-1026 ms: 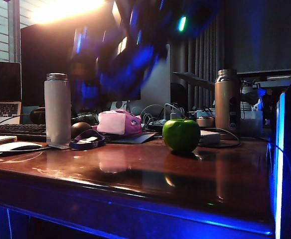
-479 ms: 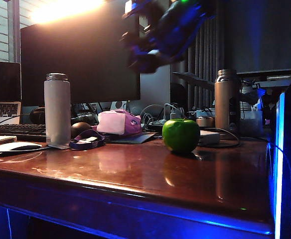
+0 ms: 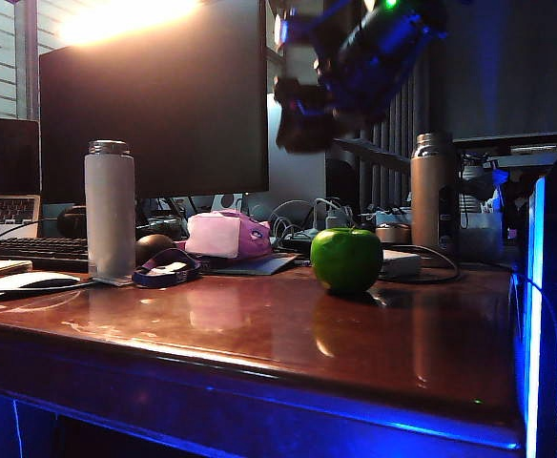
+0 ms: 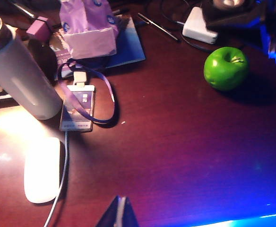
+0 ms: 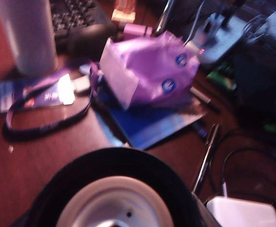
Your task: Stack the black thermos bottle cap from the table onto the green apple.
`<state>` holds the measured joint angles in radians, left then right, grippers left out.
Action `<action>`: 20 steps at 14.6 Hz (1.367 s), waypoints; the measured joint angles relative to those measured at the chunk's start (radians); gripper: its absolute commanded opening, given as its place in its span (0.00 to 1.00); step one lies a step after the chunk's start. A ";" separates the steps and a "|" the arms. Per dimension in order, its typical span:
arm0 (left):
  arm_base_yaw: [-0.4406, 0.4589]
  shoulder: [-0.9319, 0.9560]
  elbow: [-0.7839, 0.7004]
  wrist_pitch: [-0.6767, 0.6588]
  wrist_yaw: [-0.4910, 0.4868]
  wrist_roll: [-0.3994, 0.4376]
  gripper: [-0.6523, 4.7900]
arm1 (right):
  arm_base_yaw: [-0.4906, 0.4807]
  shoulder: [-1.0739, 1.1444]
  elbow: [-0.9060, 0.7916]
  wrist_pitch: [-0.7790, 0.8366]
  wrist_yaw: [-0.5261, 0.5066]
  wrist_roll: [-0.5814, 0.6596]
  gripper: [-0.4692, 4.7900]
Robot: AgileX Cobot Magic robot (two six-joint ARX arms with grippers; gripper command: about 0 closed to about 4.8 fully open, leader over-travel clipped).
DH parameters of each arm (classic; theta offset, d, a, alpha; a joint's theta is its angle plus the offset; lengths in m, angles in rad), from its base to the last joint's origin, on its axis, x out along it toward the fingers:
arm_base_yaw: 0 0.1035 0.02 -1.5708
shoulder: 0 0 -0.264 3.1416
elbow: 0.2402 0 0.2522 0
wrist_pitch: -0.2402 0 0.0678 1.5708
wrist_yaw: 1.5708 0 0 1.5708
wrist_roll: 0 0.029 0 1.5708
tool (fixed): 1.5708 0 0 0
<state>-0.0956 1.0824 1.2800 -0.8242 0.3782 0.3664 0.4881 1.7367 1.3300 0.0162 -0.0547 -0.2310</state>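
From the exterior view, the right claw (image 3: 302, 129) hangs high above the glossy reddish-brown tabletop (image 3: 288, 334), blurred, gripping the black thermos bottle cap (image 3: 304, 127) — a squat dark cylinder up and left of the green apple (image 3: 347, 259), well clear of it; its axis cannot be told through the blur. The apple sits round and shiny, stem end up. In the left wrist view only the tip of the left claw (image 4: 120, 213) shows, and it is closed; the apple (image 4: 226, 68) shows its stem dimple upward. In the right wrist view the cap (image 5: 116, 189) fills the foreground, open mouth toward the camera — matte black rim, pale ribbed lining.
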 measured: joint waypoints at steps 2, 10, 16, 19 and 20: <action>0.000 0.000 0.000 0.000 0.000 0.000 0.11 | -0.021 0.000 0.000 -0.006 -0.023 -0.003 0.62; 0.000 0.000 0.000 0.000 0.000 0.000 0.11 | -0.159 -0.050 -0.111 0.064 -0.235 -0.005 0.62; 0.000 0.000 0.000 0.000 0.000 0.000 0.11 | -0.215 -0.049 -0.194 0.171 -0.364 0.002 0.62; 0.000 0.000 0.000 0.000 0.000 0.000 0.11 | -0.222 -0.007 -0.204 0.229 -0.388 0.002 0.62; 0.000 0.000 0.000 0.000 0.000 0.000 0.11 | -0.223 0.010 -0.204 0.230 -0.391 0.002 0.62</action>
<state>-0.0956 1.0821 1.2800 -0.8242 0.3779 0.3664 0.2649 1.7462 1.1255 0.2459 -0.4458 -0.2287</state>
